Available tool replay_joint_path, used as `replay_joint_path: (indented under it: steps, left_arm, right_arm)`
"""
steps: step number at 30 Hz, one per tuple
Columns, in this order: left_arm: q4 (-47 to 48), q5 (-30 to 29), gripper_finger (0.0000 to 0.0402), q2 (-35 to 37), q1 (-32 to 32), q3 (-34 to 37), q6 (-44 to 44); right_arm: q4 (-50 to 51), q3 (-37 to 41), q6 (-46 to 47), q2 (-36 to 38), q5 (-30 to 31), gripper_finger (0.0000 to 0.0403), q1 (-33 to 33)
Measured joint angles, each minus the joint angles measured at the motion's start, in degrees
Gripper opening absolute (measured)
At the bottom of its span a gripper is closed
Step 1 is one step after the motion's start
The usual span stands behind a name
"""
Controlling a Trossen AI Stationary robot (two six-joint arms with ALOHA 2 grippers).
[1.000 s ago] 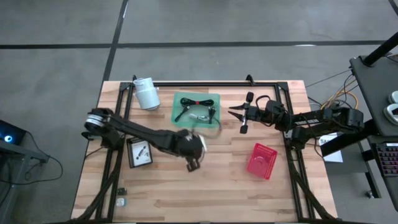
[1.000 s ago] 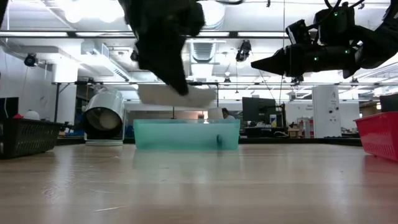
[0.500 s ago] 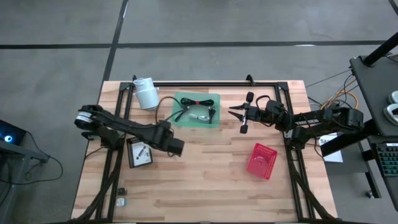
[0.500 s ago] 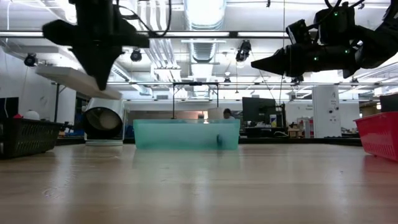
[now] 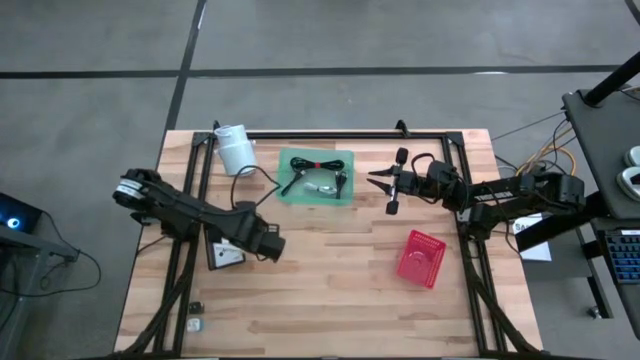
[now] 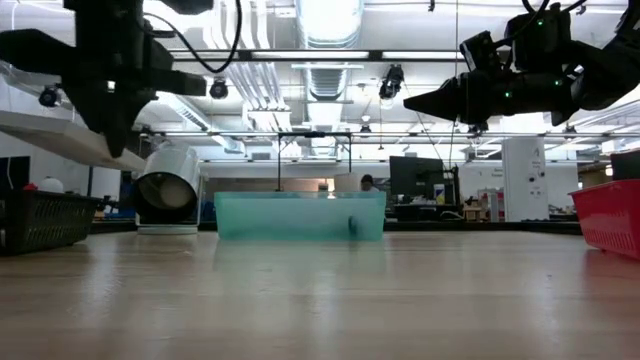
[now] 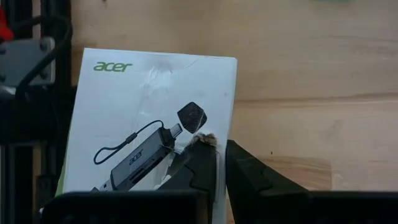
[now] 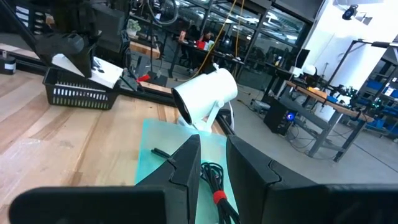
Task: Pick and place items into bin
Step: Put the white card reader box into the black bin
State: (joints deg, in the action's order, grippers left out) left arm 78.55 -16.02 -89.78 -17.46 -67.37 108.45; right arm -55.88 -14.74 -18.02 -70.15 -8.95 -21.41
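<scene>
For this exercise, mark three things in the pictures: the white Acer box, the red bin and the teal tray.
White Acer box (image 7: pixel 149 106): left wrist view, on its printed face.
Red bin (image 5: pixel 421 257): high view, on its inner floor.
Teal tray (image 6: pixel 280 216): low view, on its front wall.

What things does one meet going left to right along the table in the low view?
Black basket → white roll → teal tray → red bin.
</scene>
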Motion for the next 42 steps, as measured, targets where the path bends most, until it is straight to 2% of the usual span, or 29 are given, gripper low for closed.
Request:
replay_joint_path:
  steps: [6, 11, 16, 19, 24, 42]
  left_arm:
    - [0.35, -0.01, 0.0011, -0.02, -2.32, 1.24, 4.79]
    - [4.86, -0.89, 0.0011, -0.02, -4.42, 2.08, 10.1]
    - [2.93, -1.65, 0.0011, -0.02, -6.41, 5.18, 15.77]
    - [-0.78, -1.78, 0.0011, -0.04, -6.64, 7.27, 17.07]
    - [-1.4, -1.82, 0.0011, -0.04, -6.66, 9.65, 17.31]
    - [-1.45, -0.41, 0.0011, -0.04, -6.68, 9.7, 18.5]
  right_arm:
    - [-0.02, 0.0, -0.02, 0.0, 0.0, 0.0066, 0.0]
    - [-0.02, 0.0, -0.02, 0.0, 0.0, 0.0066, 0.0]
    - [-0.01, 0.0, -0.02, 0.0, 0.0, 0.0066, 0.0]
    - [-0.02, 0.0, -0.02, 0.0, 0.0, 0.0066, 0.0]
    - [-0.02, 0.0, -0.04, -0.01, 0.02, 0.0066, 0.0]
    - [-0.02, 0.0, -0.24, -0.04, 0.0, 0.0066, 0.01]
